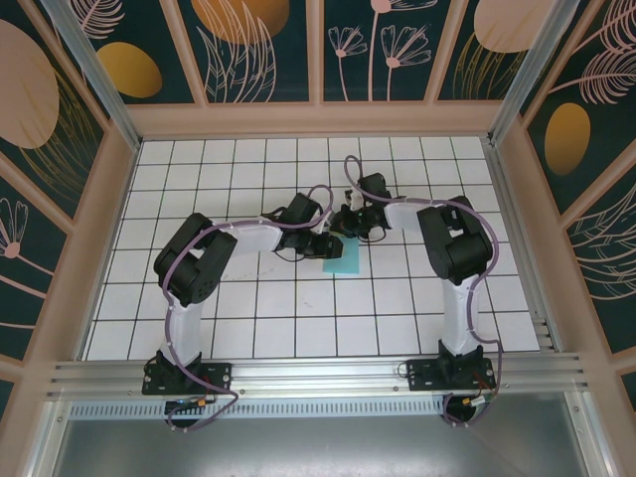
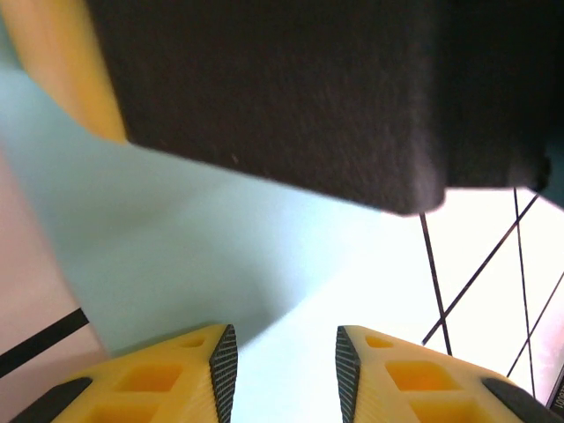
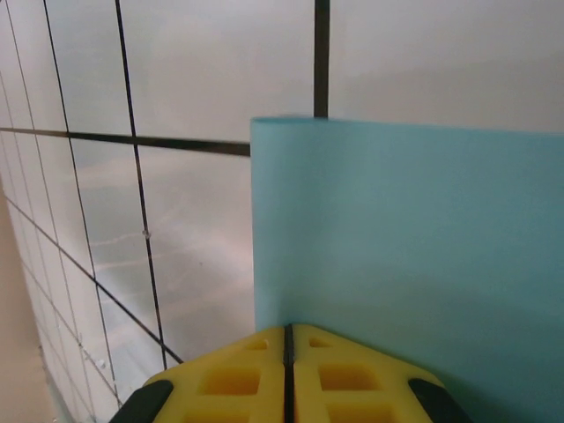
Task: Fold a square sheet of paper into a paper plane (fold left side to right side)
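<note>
I'm looking at a white gridded bench (image 1: 248, 328) boxed in by floral wall panels (image 1: 263, 45). The left arm (image 1: 234, 240) and right arm (image 1: 449, 243) both reach to its middle. There the folded turquoise sheet of paper (image 1: 342, 260) lies on the tiles, partly under their wrists. In the left wrist view a dark housing (image 2: 308, 97) blocks the upper half. The left tool (image 2: 284, 370) is released, jaws apart over the paper. The right tool (image 3: 286, 339) is clenched, tips against the sheet; I cannot tell whether a layer is nipped.
</note>
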Available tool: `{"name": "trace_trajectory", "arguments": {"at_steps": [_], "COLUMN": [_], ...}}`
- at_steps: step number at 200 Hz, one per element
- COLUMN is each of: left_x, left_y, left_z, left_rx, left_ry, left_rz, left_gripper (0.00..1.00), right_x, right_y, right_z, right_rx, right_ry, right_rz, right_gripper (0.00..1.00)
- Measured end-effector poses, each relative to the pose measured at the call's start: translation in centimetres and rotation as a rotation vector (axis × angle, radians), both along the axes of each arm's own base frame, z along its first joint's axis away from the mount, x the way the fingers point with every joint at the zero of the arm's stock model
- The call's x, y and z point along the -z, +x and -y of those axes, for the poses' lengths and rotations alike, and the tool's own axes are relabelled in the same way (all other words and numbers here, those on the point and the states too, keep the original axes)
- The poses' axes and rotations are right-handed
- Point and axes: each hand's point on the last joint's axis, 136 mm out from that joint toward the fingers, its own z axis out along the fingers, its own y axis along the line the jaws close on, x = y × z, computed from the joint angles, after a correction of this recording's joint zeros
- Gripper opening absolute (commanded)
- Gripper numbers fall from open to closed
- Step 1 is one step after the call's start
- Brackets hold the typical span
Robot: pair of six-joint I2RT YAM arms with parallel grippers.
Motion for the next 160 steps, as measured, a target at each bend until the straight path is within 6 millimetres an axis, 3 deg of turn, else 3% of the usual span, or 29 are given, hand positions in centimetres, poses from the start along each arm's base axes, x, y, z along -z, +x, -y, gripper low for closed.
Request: {"name": "trace_trajectory", "arguments": {"at_steps": [47, 121, 160], "left_x": [0.1, 0.0, 0.0], "left_y": [-0.1, -0.1, -0.1], "left_z": [0.0, 0.0, 0.0], "left_rx": [0.0, 0.0, 0.0], "left_ry": [-0.001, -0.009, -0.01], "left_rz": [0.003, 0.014, 0.019], "left_gripper": [0.38, 0.38, 0.38], "right_x": [0.0, -1.0, -0.5], "right_y": [0.9, 5.7, 6.5], "right_z": [0.2, 1.3, 1.9], "right_rx": [0.004, 0.05, 0.054], "right_ry": [-0.018, -0.039, -0.061], "right_rz": [0.027, 0.11, 0.104], "right_gripper": [0.11, 0.12, 0.14]}}
